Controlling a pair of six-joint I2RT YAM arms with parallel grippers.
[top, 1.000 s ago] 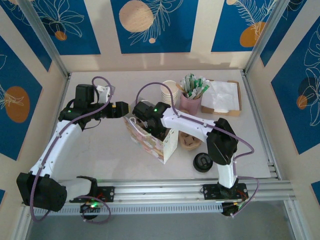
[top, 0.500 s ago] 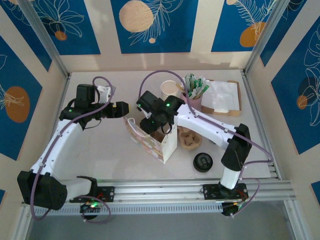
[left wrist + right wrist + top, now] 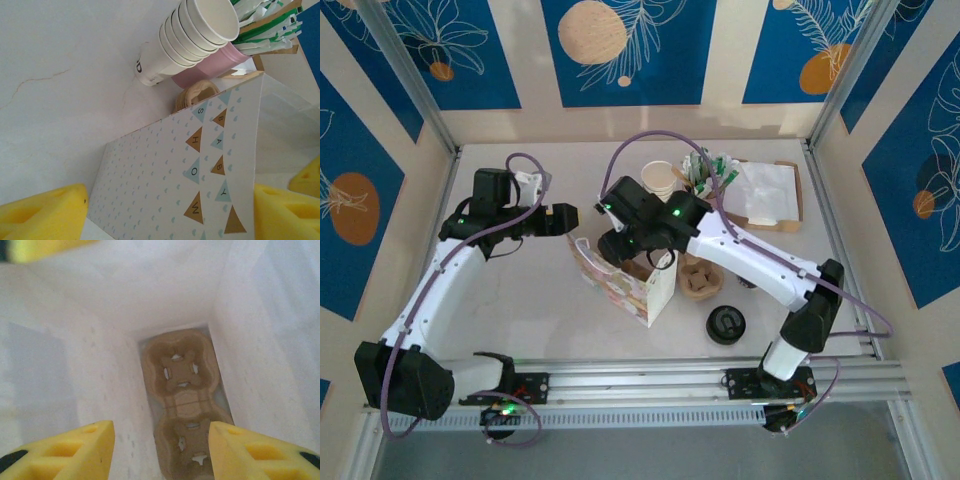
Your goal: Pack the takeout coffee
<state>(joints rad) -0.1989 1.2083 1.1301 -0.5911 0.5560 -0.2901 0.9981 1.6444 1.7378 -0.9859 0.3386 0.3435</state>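
Table (image 3: 520,300) bare to the left and front of the paper bag (image 3: 616,288); paper cup stack (image 3: 658,180) sits behind it and black lid (image 3: 726,324) to its right. Cardboard cup carrier (image 3: 182,390) lies flat on the bag floor, straight below the right gripper (image 3: 622,246), jaws spread and empty. Left gripper (image 3: 563,216) is just beside the bag's left rim, jaws apart, holding nothing.

White surface (image 3: 520,290), with a thin hairline crack (image 3: 35,82) in it. Back wall panel (image 3: 625,50) is blue with an orange circle and white leaf outlines, cream stripes either side. Same pattern on the left wall (image 3: 350,200) and right wall (image 3: 930,190). Aluminium posts (image 3: 405,75) in the back corners, aluminium rail (image 3: 650,375) along the near edge.
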